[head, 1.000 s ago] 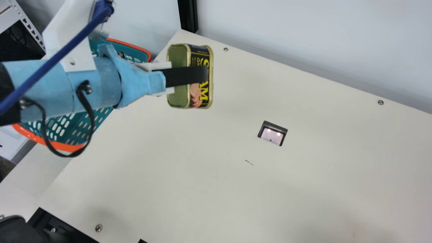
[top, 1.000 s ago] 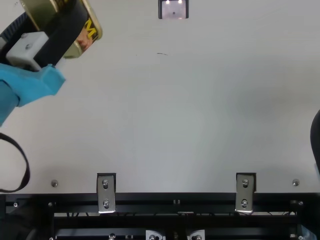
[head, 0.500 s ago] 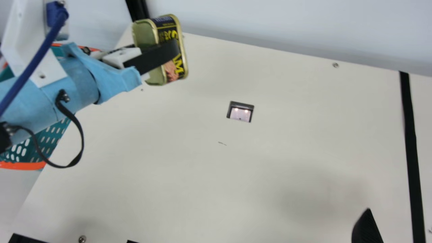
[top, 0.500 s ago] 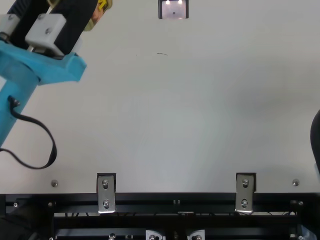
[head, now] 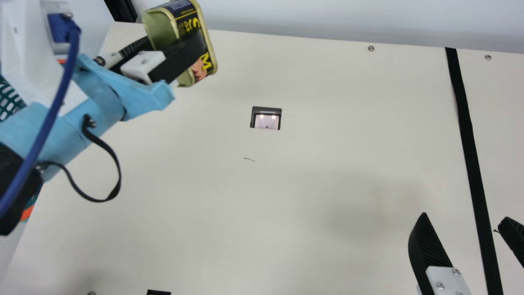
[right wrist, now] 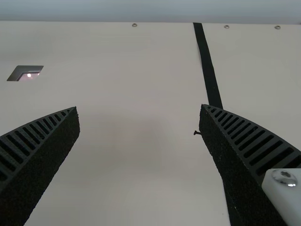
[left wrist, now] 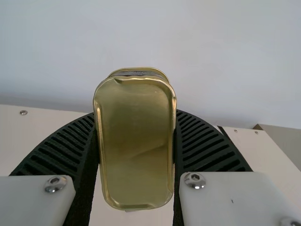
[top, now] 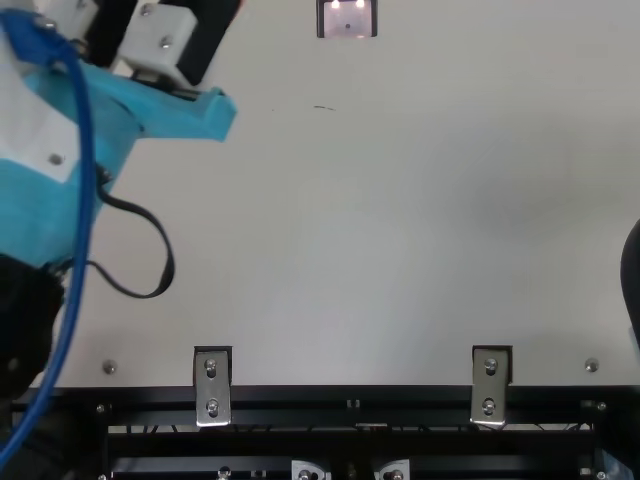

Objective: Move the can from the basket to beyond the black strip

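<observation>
I've swung the can [head: 161, 30] inward, left fingers [head: 180, 59] clamped on it, nearer the black strip [head: 468, 139]; right fingers [head: 425, 246] apart.

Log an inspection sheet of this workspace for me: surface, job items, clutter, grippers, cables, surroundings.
Surface: cream table with a lit inset device and a thin dark mark.
Job's things: can gripped, not past the black strip; basket partly behind the left arm.
Clutter: small dark bit near the strip.
Grippers: left gripper closed on the can; right gripper open.
Cables: blue cable and looped black cable along the left arm.
Surroundings: pale wall, dark post.
</observation>
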Controlling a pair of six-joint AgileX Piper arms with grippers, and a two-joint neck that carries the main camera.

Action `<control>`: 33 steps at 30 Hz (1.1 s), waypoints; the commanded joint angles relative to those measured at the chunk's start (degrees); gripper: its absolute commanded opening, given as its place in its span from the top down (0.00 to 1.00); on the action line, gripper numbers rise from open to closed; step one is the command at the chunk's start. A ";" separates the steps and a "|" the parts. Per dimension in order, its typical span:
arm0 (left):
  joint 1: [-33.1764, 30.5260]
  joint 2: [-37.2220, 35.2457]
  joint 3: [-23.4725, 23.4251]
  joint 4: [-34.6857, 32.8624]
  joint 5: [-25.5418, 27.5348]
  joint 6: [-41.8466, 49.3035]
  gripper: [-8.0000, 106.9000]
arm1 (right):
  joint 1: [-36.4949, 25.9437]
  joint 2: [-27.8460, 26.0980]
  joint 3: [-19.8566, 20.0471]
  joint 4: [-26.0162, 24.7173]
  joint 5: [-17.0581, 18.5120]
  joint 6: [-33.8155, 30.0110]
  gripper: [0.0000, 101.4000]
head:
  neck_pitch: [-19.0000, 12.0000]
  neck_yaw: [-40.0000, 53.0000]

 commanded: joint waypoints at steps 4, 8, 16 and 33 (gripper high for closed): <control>-2.44 4.37 0.79 -2.41 -6.41 2.89 0.84 | 0.00 0.00 0.00 0.00 0.00 0.00 0.00 | -0.24 -0.22; -4.60 8.22 0.80 -4.77 -10.40 5.05 0.84 | 0.00 0.00 0.00 0.00 0.00 0.00 0.00 | -0.24 -0.22; -8.54 16.68 -0.60 -8.34 -17.96 6.70 0.84 | 0.00 0.00 0.00 0.00 0.00 0.00 0.00 | -0.24 -0.22; -12.02 31.66 -5.60 -10.03 -28.02 5.96 0.84 | 0.00 0.00 0.00 0.00 0.00 0.00 0.00 | -0.24 -0.22</control>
